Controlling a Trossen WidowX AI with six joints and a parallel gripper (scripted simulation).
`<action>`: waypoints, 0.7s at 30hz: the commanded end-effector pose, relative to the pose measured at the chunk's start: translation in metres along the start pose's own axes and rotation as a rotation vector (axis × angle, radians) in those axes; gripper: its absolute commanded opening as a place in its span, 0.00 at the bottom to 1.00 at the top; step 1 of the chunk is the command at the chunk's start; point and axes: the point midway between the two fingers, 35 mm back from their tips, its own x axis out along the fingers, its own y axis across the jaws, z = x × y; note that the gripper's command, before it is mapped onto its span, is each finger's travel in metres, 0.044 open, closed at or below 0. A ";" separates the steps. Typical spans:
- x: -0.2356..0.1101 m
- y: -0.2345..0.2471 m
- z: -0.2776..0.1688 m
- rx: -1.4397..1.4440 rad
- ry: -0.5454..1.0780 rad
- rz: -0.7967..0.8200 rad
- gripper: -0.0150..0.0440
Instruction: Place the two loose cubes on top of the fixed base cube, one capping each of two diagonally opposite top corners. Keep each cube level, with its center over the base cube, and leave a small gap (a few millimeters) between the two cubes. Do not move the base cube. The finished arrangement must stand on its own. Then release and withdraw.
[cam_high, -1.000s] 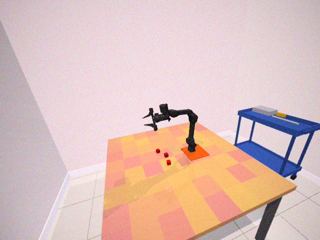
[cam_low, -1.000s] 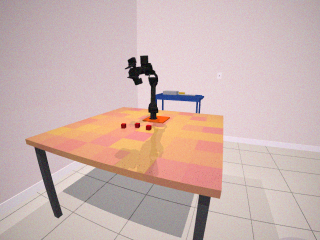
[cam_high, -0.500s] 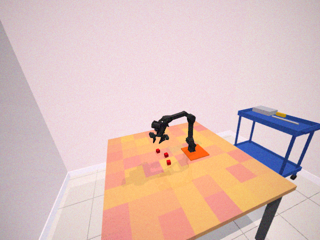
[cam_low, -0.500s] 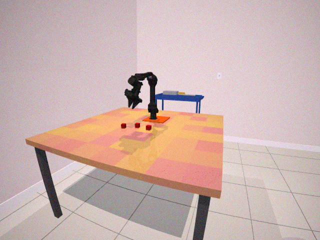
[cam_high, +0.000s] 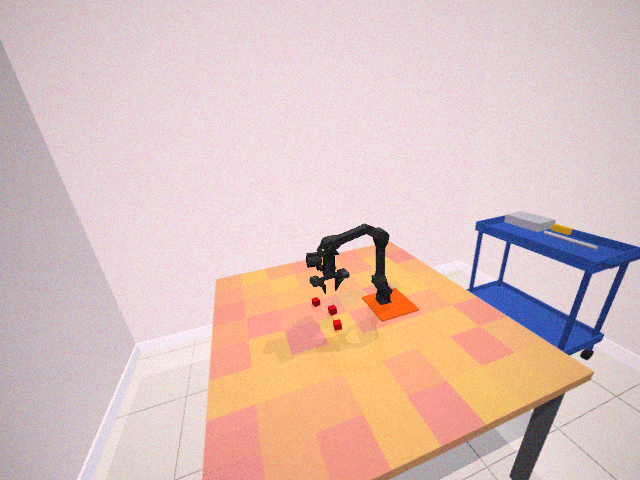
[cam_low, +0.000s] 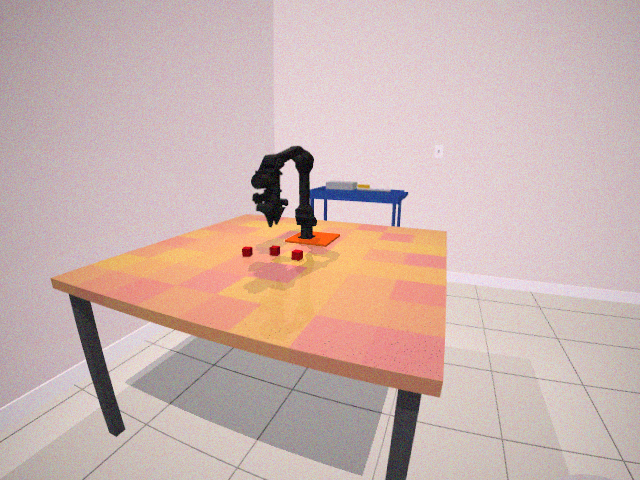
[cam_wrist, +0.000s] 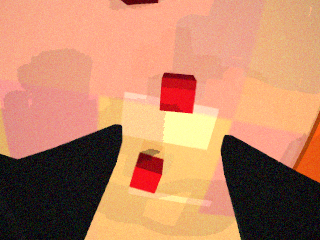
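Three small red cubes lie in a row on the table, apart from one another. They are the far one, the middle one and the near one. I cannot tell which is the fixed base. My gripper points down, partly open and empty. It hangs well above the near part of the row. In the wrist view one cube shows between the fingers far below.
The arm stands on an orange plate to the right of the cubes. The table is checkered yellow and pink. A blue cart stands off the table beyond the arm.
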 end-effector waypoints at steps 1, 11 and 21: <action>0.022 -0.001 -0.001 -0.005 0.010 -0.011 0.70; 0.063 -0.004 -0.002 -0.005 0.010 -0.012 0.70; 0.079 -0.004 -0.002 -0.005 0.010 -0.012 0.70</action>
